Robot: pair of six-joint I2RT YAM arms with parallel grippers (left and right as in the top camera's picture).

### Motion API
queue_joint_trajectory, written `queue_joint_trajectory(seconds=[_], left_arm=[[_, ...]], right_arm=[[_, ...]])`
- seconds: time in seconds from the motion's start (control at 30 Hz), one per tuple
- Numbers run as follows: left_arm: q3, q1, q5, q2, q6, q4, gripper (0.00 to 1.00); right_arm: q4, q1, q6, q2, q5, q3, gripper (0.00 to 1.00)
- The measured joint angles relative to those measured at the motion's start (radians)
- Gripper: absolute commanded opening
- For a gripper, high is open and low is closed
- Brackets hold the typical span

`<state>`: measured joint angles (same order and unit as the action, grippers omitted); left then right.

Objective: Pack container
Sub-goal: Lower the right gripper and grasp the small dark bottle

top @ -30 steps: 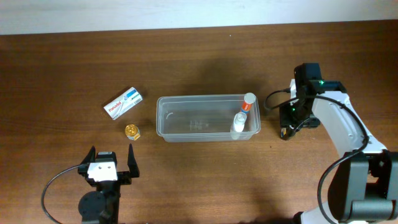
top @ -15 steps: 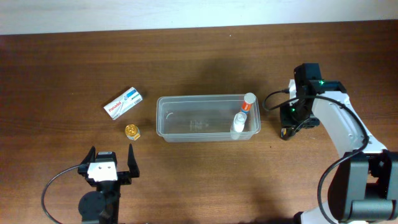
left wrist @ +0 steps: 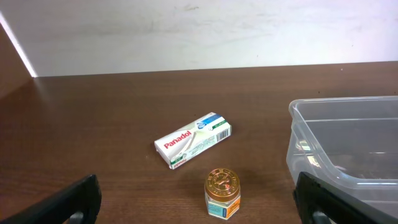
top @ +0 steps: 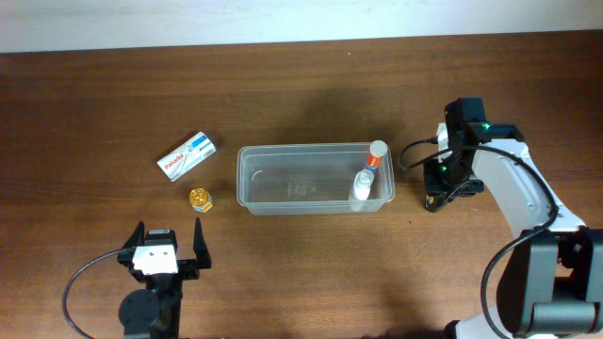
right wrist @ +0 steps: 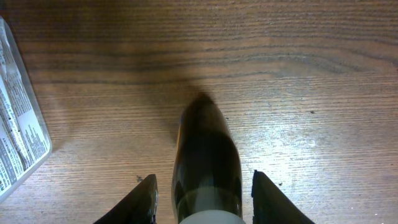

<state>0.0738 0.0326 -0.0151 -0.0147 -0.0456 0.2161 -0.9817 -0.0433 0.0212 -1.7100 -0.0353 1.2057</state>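
The left gripper [top: 170, 229] hovers over the table [top: 311, 273] on the near side of the container, off towards its left end, with its jaws wide apart and nothing between them. A little farther in stands a small jar with a gold lid [left wrist: 222, 194], left of the container and apart from it. Beyond the jar lies a white Panadol box [top: 187, 155] at a slant, also left of the container.

The container [top: 301, 149], clear and shallow, sits lengthwise mid-table. Two small bottles are at its right end: a pale one [top: 362, 186] nearer, and one with a white cap and an orange band [top: 376, 155] against the far right corner.

Right of the container, close to its short end, the right gripper [right wrist: 203, 179] is down at the table. Its jaws straddle a dark bottle [right wrist: 205, 143], and a thin strip of wood shows on each side, so they stand apart rather than clamped. Past the container, bare table runs to a white wall [top: 283, 19].
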Motion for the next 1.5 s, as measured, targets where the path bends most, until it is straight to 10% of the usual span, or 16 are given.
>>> queue_joint_trajectory(seconds=[1.5], left_arm=[[0.000, 0.000, 0.000, 0.000, 0.000, 0.001, 0.99]], right_arm=[[-0.122, 0.000, 0.032, 0.000, 0.027, 0.080, 0.15]])
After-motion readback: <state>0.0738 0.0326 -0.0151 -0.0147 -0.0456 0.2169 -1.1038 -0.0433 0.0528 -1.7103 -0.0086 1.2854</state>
